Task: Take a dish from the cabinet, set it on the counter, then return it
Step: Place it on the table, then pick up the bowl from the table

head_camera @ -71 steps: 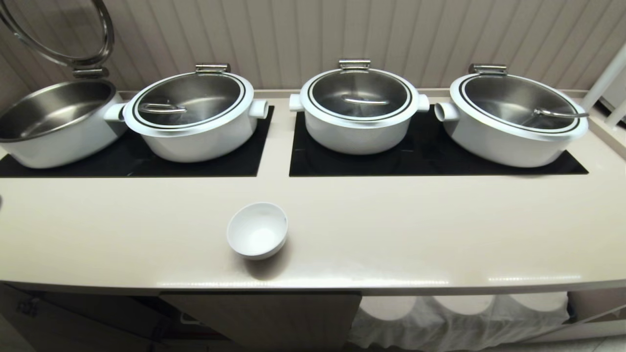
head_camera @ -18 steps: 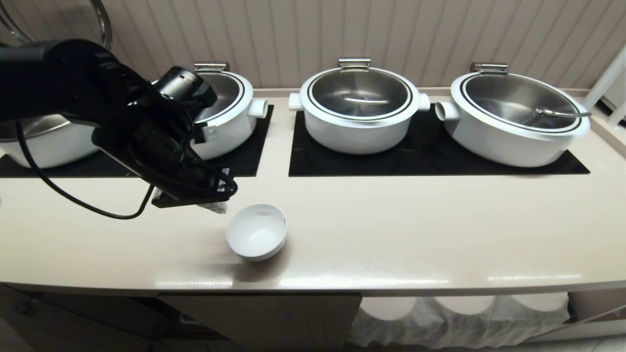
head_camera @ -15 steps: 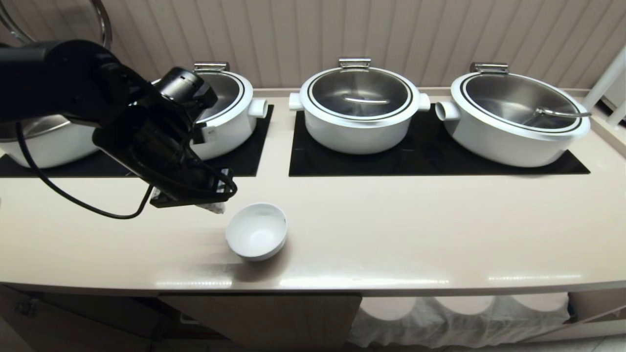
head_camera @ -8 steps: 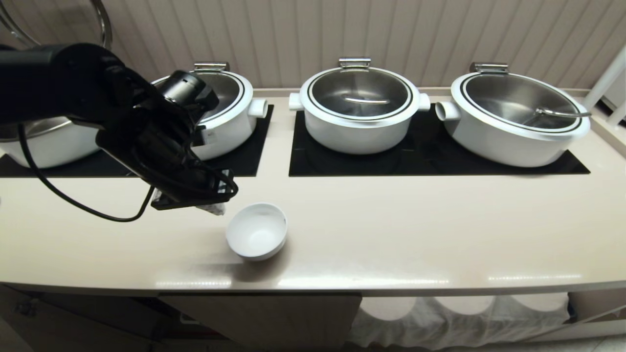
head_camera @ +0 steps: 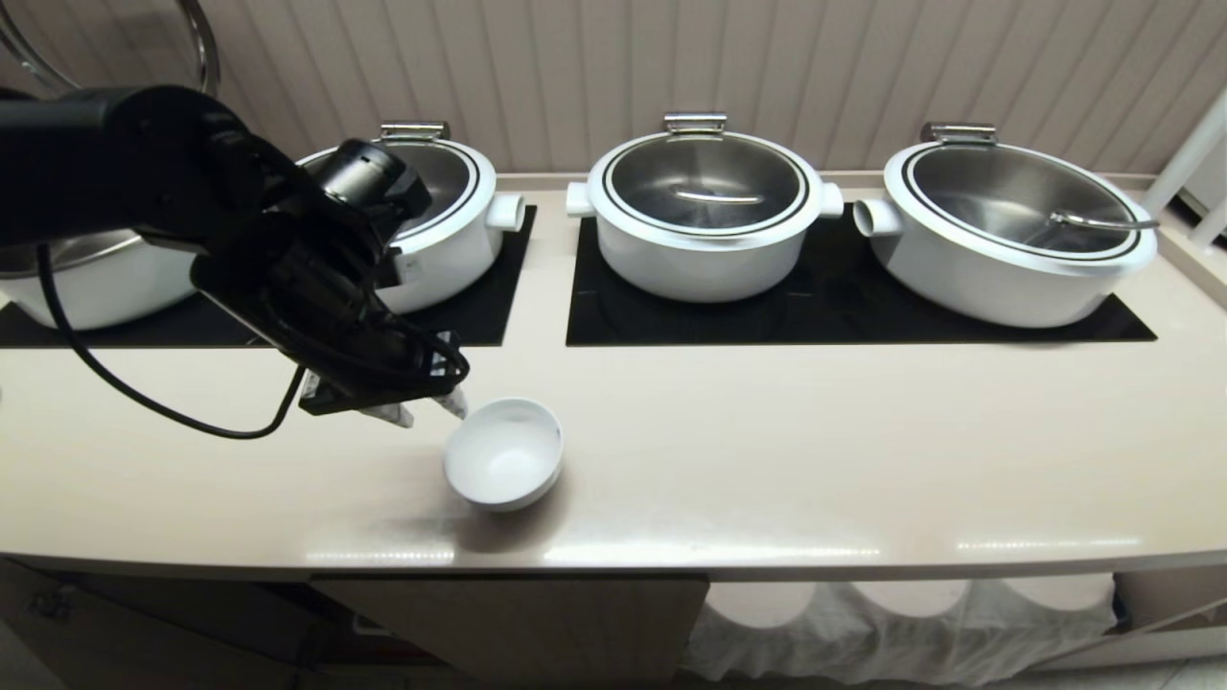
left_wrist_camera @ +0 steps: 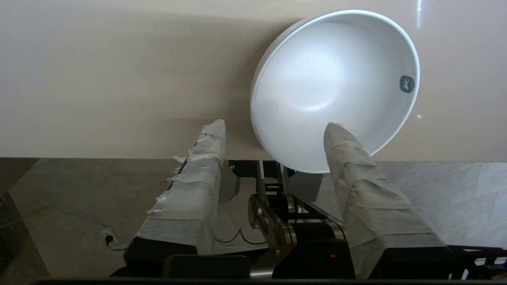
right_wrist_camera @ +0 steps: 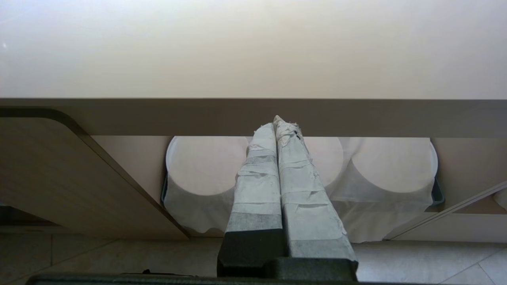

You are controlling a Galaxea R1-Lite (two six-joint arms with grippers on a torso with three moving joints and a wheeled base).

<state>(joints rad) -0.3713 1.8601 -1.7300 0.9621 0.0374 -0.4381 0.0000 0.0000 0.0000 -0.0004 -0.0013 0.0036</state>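
Note:
The dish (head_camera: 503,452), a small white bowl, stands upright on the cream counter (head_camera: 767,460) near its front edge. My left gripper (head_camera: 427,410) hangs open just behind the bowl's left rim, tilted down toward it. In the left wrist view the dish (left_wrist_camera: 336,79) lies ahead of the left gripper (left_wrist_camera: 273,127). One taped finger (left_wrist_camera: 356,174) overlaps the bowl's rim and the other is outside it, over the counter (left_wrist_camera: 119,79). Nothing is gripped. The cabinet (head_camera: 508,623) shows below the counter edge. My right gripper (right_wrist_camera: 277,122) is shut and parked low before the counter front.
Several big white pots (head_camera: 705,216) with steel lids stand on black glass panels (head_camera: 863,316) along the back; the leftmost pot (head_camera: 86,268) has its lid raised. White plates under cloth (head_camera: 901,623) sit on a low shelf at right. A beige door (right_wrist_camera: 59,170) hangs beside them.
The left gripper's fingers have parted from shut to open beside the bowl. The arm has hardly moved in the last second. The bowl has stayed in place.

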